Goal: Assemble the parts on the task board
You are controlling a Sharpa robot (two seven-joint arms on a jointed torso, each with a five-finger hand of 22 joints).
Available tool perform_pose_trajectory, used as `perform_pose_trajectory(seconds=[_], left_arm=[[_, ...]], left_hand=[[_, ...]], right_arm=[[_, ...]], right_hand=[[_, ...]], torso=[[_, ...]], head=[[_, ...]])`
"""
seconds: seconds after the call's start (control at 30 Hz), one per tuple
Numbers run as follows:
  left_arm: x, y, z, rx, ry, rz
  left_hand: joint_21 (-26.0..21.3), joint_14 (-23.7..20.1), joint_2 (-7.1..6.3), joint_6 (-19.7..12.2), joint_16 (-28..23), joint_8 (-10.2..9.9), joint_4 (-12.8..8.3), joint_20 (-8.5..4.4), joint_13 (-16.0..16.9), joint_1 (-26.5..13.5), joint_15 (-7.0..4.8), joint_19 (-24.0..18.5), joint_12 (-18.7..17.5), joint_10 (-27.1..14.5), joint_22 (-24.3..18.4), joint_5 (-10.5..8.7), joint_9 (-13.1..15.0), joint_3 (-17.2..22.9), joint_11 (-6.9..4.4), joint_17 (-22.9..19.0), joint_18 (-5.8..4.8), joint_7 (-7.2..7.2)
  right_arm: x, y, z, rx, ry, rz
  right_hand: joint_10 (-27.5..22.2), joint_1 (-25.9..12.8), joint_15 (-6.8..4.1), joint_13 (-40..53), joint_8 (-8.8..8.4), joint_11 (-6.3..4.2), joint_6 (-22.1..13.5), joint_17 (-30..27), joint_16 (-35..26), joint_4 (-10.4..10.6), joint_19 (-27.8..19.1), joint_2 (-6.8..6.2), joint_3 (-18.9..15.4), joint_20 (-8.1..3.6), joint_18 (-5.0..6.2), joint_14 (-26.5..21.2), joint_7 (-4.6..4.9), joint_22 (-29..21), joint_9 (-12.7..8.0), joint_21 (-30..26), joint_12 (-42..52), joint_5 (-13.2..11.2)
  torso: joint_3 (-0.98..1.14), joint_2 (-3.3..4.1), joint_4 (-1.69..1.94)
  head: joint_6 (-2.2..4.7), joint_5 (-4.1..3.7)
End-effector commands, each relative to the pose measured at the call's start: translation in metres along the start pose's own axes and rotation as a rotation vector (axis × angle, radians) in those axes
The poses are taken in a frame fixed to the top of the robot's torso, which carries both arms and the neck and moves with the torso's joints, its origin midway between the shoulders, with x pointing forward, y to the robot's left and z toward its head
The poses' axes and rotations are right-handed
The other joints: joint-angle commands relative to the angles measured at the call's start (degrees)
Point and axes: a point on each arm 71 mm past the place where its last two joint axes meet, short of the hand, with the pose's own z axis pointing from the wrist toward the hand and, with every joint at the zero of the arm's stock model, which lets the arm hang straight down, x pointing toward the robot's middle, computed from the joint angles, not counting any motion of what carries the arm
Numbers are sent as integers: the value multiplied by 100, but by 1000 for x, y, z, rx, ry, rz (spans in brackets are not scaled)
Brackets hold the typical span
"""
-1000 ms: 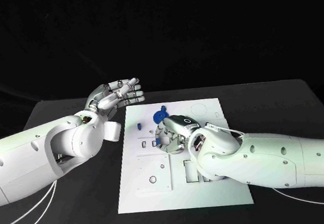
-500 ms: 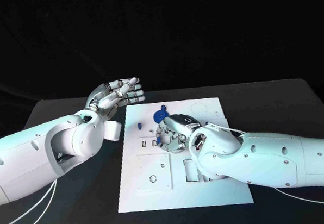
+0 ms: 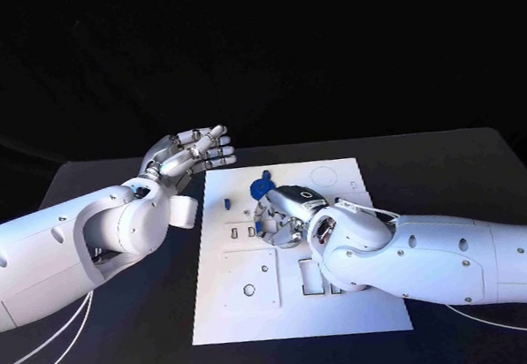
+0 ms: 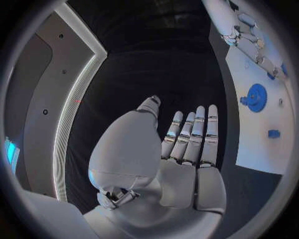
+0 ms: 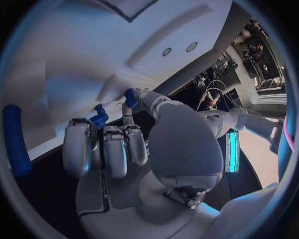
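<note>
- We've got the white task board (image 3: 297,303) lying flat in the middle of the black table (image 3: 128,340), long side running away from the robot.
- The left hand (image 3: 187,155) hangs above the table just off the board's far left corner. The left wrist view shows the palm (image 4: 187,164) flat, fingers straight and side by side, nothing in it, so we'd call it released.
- The right hand (image 3: 287,215) is above the board's upper middle, fingers bent toward the surface.
- From the right wrist view, its fingers (image 5: 115,149) are curled down with a small blue part (image 5: 99,119) on the board beyond them, and a second small blue part (image 5: 130,97) sits right at the thumb tip. Looks like a pinch to us, but we honestly can't tell whether that second piece is really held or only touched.
- A blue gear-shaped part (image 3: 261,185) sits on the board just beyond the right hand; the left wrist view shows it too (image 4: 255,97).
- There's a tiny blue part (image 3: 227,206) near the board's left edge, apart from both hands.
- The blue gear-shaped part, seen edge-on, shows at the edge of the right wrist view, beside the fingers but not touching them.
</note>
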Motion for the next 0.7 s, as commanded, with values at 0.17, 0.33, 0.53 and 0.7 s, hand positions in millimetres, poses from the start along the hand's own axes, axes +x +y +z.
perform_pose_trajectory(seconds=[0.17, 0.33, 0.53, 0.7], left_arm=[[2, 0, 0, 4, 21, -6], [2, 0, 0, 1, 23, -6], [1, 0, 0, -1, 23, -6], [1, 0, 0, -3, 24, -6]], left_hand=[[-34, -36, 37, -51, -37, 26, 0, 0, -7, 16, 4, -28, -22, -54, -11, -29, 10, -37, 6, 3, 8, 461], [-34, -37, 37, -52, -37, 26, 2, 0, -7, 15, 4, -28, -22, -51, -12, -30, 10, -38, 7, 3, 8, 461], [-35, -40, 37, -53, -40, 26, 7, 0, -8, 9, 5, -29, -23, -64, -13, -33, 11, -44, 7, 3, 7, 462], [-35, -40, 37, -53, -40, 26, 7, 0, -8, 9, 5, -29, -23, -64, -13, -33, 11, -44, 7, 3, 7, 462]], right_arm=[[1, 0, 0, -6, 11, -8], [2, 0, 0, -5, 16, -6], [1, -1, 0, -6, 14, -2], [-2, -1, -1, -17, -20, 14]], right_hand=[[-40, -93, 64, 614, -90, 73, -107, 1509, 23, 23, -12, -27, -64, 62, -47, 597, 25, 505, -29, -55, -70, -49], [-53, -119, 76, 598, -114, 86, -135, 1509, 23, 39, -16, -45, -94, 74, -45, 597, 37, 501, -38, -66, -82, -77], [-72, -225, 103, 579, -174, 111, -205, 1509, 23, 139, -23, -79, -294, 107, -40, 597, 57, 493, -61, -95, -99, -318], [-106, -179, 139, 553, -268, 152, -405, 1509, 23, 434, -27, 19, -1201, 142, -34, 597, 96, 492, -123, -137, -119, -620]], torso=[[-2, -1, 2], [-2, -1, 6], [0, 1, -1], [3, 0, 0]], head=[[7, -4], [1, -3], [-1, 4], [0, 4]])
